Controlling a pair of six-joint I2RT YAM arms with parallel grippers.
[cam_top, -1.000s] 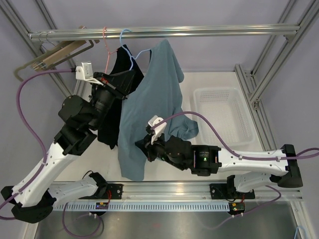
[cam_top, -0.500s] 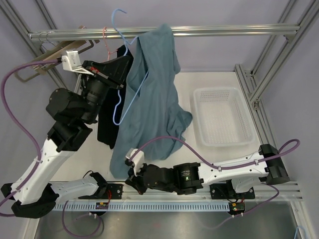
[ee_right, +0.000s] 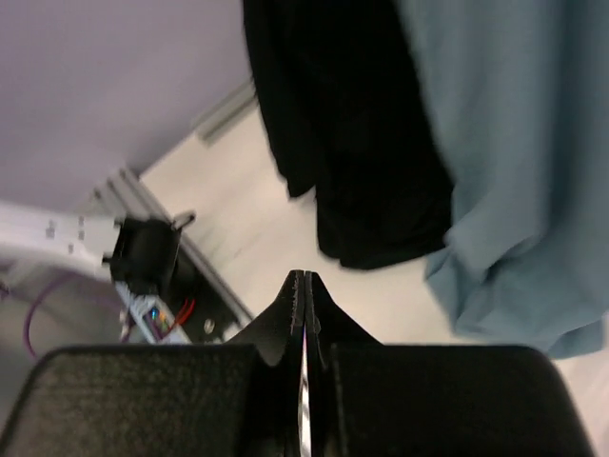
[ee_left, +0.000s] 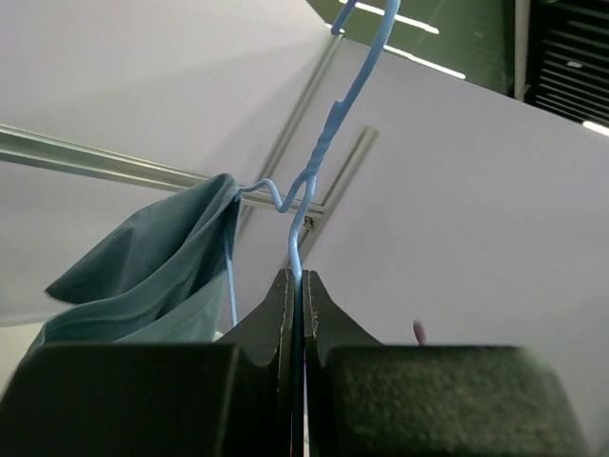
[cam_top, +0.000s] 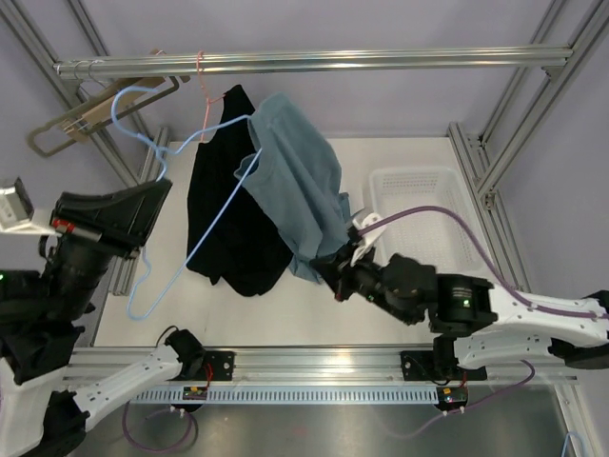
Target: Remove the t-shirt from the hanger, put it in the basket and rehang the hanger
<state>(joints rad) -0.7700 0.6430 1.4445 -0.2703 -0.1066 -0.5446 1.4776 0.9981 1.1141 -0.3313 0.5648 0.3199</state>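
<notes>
Left fingers (ee_left: 269,328) pinch one blue hanger (ee_left: 322,145); right fingers (ee_right: 278,326) closed; one teal t-shirt (cam_top: 300,190) draped.

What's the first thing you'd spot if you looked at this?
A light blue wire hanger slants across the left side, its neck pinched in the left gripper. A teal t-shirt dangles from one tip of it in the middle, beside a black garment hanging from the rail. The right gripper is close by the shirt's lower edge.
</notes>
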